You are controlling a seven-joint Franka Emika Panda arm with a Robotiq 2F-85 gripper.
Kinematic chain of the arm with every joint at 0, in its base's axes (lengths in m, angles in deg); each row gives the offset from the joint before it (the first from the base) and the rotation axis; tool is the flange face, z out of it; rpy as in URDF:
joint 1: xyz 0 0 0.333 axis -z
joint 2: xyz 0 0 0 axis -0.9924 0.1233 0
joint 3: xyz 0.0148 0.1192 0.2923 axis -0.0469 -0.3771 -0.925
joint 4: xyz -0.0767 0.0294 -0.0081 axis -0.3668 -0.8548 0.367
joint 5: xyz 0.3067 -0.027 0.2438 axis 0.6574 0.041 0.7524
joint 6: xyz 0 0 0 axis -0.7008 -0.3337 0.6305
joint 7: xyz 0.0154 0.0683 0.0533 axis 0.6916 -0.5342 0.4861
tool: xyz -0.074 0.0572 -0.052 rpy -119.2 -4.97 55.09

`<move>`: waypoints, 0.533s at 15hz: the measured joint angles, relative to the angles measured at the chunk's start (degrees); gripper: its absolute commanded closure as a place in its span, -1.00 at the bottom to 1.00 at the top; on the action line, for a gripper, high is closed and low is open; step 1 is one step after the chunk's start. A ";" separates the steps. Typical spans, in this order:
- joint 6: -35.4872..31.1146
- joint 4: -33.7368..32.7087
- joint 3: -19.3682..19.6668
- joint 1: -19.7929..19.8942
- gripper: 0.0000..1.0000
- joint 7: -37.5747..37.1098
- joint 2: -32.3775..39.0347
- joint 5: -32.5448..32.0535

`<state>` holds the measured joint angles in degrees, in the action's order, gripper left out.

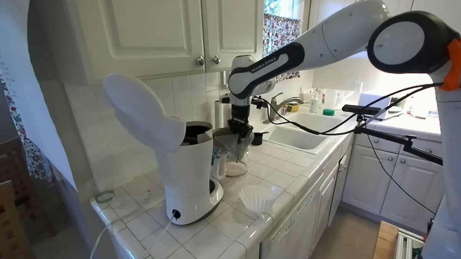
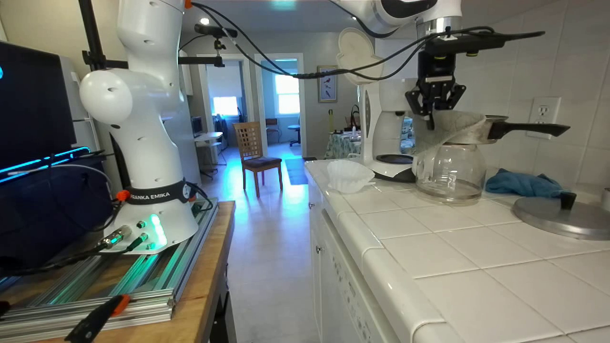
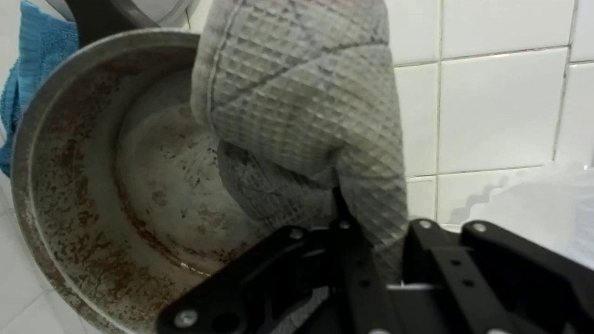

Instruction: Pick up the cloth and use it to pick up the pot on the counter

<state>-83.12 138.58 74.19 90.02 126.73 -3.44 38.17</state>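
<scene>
The hand [image 3: 384, 225] pinches the cloth [image 3: 301, 93], which lies over one side of the pot [image 3: 83, 185], partly inside it. In both exterior views the pot is above the counter [image 2: 476, 224], near the carafe [image 2: 450, 174]; whether they touch cannot be told.

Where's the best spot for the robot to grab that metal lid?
Probably by the black knob, coming straight down from above: the lid lies flat on the counter and the knob sticks up from its middle. But the gripper would have to let go of the grey cloth first.
</scene>
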 measured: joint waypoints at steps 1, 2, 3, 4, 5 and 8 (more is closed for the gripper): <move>0.00 0.00 0.00 -0.12 0.93 0.00 0.00 -0.05; 0.00 -0.01 0.00 -0.24 0.93 0.00 0.01 -0.11; 0.00 -0.01 0.00 -0.38 0.93 -0.03 0.01 -0.15; 0.00 -0.01 0.00 -0.53 0.93 -0.19 0.01 -0.24; 0.00 -0.01 0.00 -0.68 0.93 -0.52 0.01 -0.40; 0.00 0.00 0.00 -1.03 0.93 -1.92 0.01 -0.82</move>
<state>-83.11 138.58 74.19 88.99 124.81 -3.43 37.35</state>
